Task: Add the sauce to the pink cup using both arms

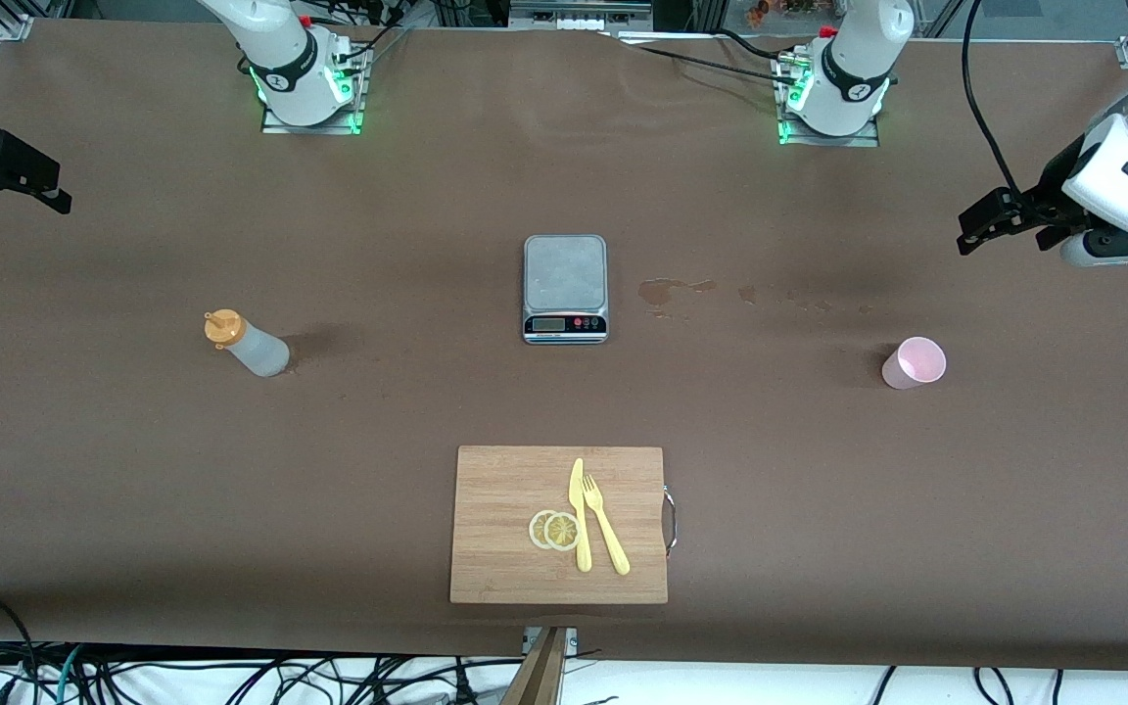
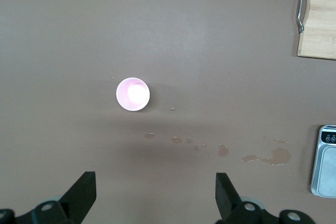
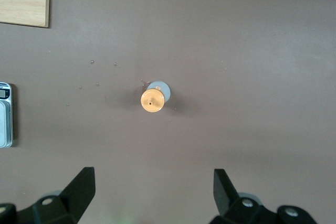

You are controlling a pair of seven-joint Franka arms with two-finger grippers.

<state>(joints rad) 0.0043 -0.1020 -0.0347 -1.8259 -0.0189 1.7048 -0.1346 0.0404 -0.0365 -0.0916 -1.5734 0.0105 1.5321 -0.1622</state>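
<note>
The sauce bottle (image 1: 246,345), whitish with an orange cap, stands upright toward the right arm's end of the table; it also shows from above in the right wrist view (image 3: 152,100). The pink cup (image 1: 914,363) stands upright and looks empty toward the left arm's end; it also shows in the left wrist view (image 2: 133,94). My left gripper (image 1: 977,227) hangs open and empty high over the table's left-arm end (image 2: 156,182). My right gripper (image 1: 16,196) hangs open and empty high over the table's right-arm end (image 3: 155,179). Neither touches anything.
A grey kitchen scale (image 1: 565,287) sits at the table's middle, with wet stains (image 1: 672,291) beside it toward the cup. A wooden cutting board (image 1: 505,490) nearer the front camera bears a yellow knife (image 1: 580,514), a fork (image 1: 605,524) and lemon slices (image 1: 554,530).
</note>
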